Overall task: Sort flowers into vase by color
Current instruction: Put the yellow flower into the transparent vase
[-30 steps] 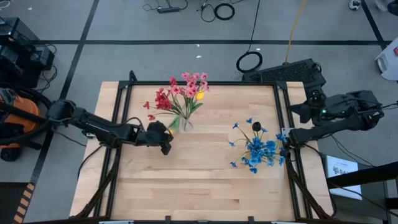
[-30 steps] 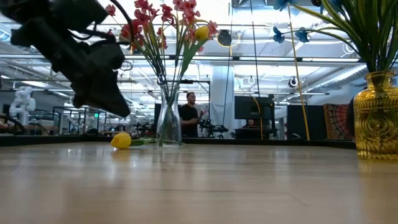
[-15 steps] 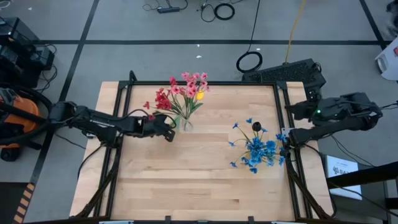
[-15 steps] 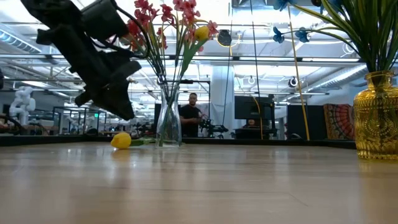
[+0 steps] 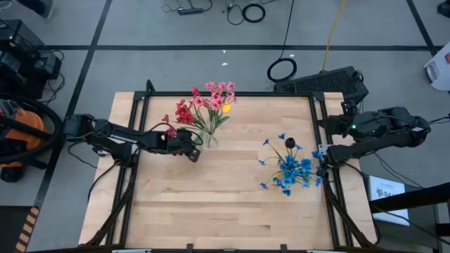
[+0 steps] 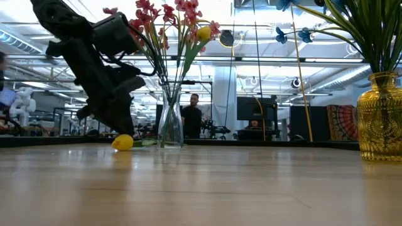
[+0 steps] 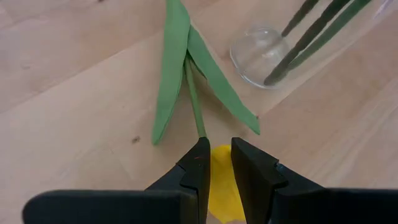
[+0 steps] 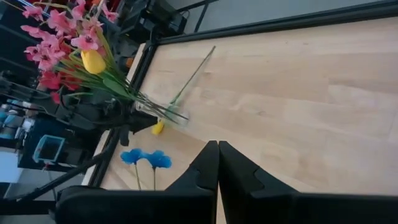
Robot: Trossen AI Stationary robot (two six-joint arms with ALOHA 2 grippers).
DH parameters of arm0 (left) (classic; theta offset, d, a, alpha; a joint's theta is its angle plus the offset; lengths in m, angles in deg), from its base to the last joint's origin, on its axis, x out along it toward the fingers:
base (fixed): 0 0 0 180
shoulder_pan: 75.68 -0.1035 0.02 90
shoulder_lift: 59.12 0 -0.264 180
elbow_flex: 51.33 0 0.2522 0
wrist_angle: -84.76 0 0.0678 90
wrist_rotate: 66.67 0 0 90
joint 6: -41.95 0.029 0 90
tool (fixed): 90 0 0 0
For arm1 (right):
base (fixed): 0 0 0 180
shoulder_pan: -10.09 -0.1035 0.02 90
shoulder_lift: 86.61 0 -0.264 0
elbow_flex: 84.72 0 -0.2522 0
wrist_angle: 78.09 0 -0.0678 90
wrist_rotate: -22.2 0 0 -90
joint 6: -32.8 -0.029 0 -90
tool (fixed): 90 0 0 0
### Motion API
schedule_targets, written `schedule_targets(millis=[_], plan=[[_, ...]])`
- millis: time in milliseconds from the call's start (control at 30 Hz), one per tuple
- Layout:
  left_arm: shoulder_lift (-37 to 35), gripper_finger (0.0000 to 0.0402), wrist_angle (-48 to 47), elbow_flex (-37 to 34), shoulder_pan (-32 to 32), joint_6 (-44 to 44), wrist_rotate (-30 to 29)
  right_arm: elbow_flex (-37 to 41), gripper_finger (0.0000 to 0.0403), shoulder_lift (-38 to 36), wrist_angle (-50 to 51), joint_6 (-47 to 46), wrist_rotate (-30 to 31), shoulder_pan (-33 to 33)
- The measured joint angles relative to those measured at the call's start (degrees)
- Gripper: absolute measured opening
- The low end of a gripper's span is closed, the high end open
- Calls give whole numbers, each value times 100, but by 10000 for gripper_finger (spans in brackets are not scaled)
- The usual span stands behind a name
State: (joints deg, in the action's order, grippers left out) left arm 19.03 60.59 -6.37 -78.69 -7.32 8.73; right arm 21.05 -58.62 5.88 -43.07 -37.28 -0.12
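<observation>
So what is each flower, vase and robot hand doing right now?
yellow flower: lying on the table beside the clear vase, not in a vase
left gripper: low over the yellow flower, fingers astride its bud
clear vase: upright, holding red, pink and one yellow flower
yellow vase: upright, holding blue flowers
right gripper: shut, empty, at the table's right edge

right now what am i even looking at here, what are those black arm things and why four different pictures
Two robot arms work at a wooden table. One picture looks down from above, one looks level across the tabletop, and two come from cameras on the arms' wrists. A clear vase holds pink, red and yellow flowers; a yellow vase holds blue ones. The left pincer is down over a loose yellow bud lying beside the clear vase, fingers either side of it. The right pincer waits shut at the table's right edge, holding nothing.
</observation>
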Motion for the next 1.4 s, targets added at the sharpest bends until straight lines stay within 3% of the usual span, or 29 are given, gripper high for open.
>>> schedule_targets(millis=[533,967,1167,1400], plan=[[-2,74,155,0,0,57,-171,2,0,-1,-321,-164,274,0],[6,156,505,-2,1,71,-273,2,0,-2,-317,34,265,0],[406,157,1017,-2,111,457,-353,2,0,-2,-315,360,255,0],[1194,157,1316,1,306,31,-547,2,0,-7,-317,562,55,-2]])
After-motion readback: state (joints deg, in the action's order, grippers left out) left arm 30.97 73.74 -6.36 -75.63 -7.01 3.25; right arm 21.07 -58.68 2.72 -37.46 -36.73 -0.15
